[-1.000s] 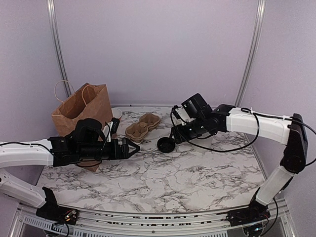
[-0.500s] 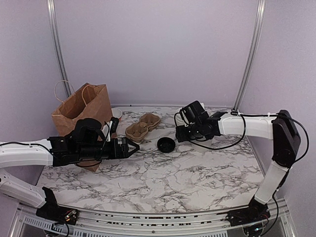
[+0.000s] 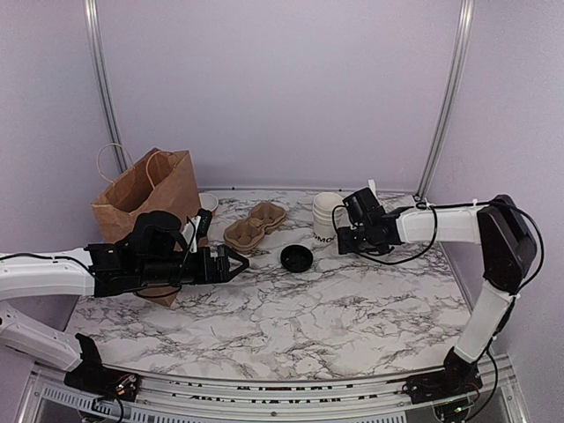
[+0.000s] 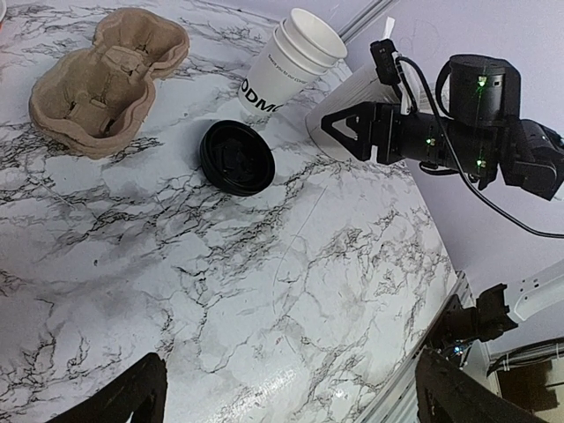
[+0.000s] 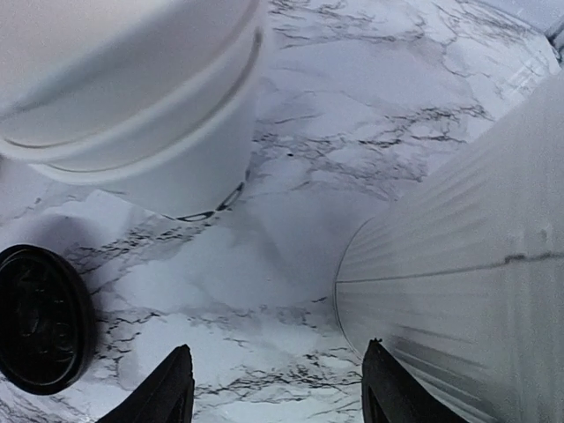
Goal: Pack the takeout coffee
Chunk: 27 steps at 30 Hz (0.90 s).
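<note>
The takeout coffee cup [image 3: 326,218], white with dark lettering, stands open-topped at the back of the table. Its black lid [image 3: 296,257] lies apart on the marble, left of and in front of the cup. Both show in the left wrist view: cup [image 4: 286,62], lid [image 4: 236,157]. They also show in the right wrist view: cup [image 5: 132,97], lid [image 5: 40,317]. My right gripper [image 3: 342,242] is open and empty, low beside the cup's right side [image 5: 282,388]. My left gripper [image 3: 238,262] is open and empty, left of the lid, fingertips [image 4: 132,405] at the frame's bottom.
A brown paper bag [image 3: 145,198] stands at the back left. A cardboard cup carrier [image 3: 256,225] lies left of the cup [image 4: 106,75]. A larger ribbed white cup [image 5: 467,291] stands close right of my right gripper [image 4: 339,119]. A small white bowl [image 3: 209,201] sits behind the bag.
My right gripper has drawn back to the right from above the black lid, which stays on the table. The lettered cup is now uncovered. The left arm has not moved.
</note>
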### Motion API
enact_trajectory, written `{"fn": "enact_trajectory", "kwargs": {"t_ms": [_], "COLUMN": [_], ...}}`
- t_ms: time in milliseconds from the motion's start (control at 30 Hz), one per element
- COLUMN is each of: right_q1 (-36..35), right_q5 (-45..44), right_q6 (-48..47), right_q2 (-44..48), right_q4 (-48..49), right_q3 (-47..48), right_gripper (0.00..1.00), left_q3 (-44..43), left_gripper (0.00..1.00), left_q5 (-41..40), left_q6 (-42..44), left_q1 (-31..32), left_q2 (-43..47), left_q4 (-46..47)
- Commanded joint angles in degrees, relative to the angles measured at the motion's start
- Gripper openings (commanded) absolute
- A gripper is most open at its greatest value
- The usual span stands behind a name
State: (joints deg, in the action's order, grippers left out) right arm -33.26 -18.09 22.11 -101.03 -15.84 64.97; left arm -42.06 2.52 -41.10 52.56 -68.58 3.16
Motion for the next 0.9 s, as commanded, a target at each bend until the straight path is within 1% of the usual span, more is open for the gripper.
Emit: {"fn": "enact_trajectory", "kwargs": {"t_ms": [0,200,300,367,500,667,867], "right_q1": [4.22,9.69,10.28,10.29,8.48,3.52,1.23], "right_q5": [-1.06,1.24,1.66,3.57,6.09,4.63,5.03], "right_q6": [-1.04,-2.38,-3.46,-4.07,-4.84,-5.29,-5.85], "right_q2": [2.98,5.14,5.47,5.67,6.79,8.02,10.0], "right_q4": [1.67,1.83,0.69,-0.07,-2.54,-7.2,-10.47], "right_q3": [-2.25,-4.41,-3.39,-2.51,-0.48,4.07,9.68], "right_gripper": [0.63,0.63,0.63,0.63,0.63,0.63,0.62], "left_q3": [-1.16,-1.12,-1.1,-1.02,-0.83,-0.73,-0.91], "left_gripper": [0.99,0.99,0.99,0.99,0.99,0.99,0.99], "left_q5": [0.15,0.35,0.36,0.37,0.22,0.18,0.42], "left_q6": [0.66,0.66,0.67,0.67,0.67,0.67,0.76], "left_q1": [0.18,0.18,0.18,0.18,0.18,0.18,0.17], "left_q2": [0.41,0.43,0.38,0.5,0.79,0.57,0.47], "left_q4": [-0.08,0.01,0.01,0.01,0.01,0.09,0.18]}}
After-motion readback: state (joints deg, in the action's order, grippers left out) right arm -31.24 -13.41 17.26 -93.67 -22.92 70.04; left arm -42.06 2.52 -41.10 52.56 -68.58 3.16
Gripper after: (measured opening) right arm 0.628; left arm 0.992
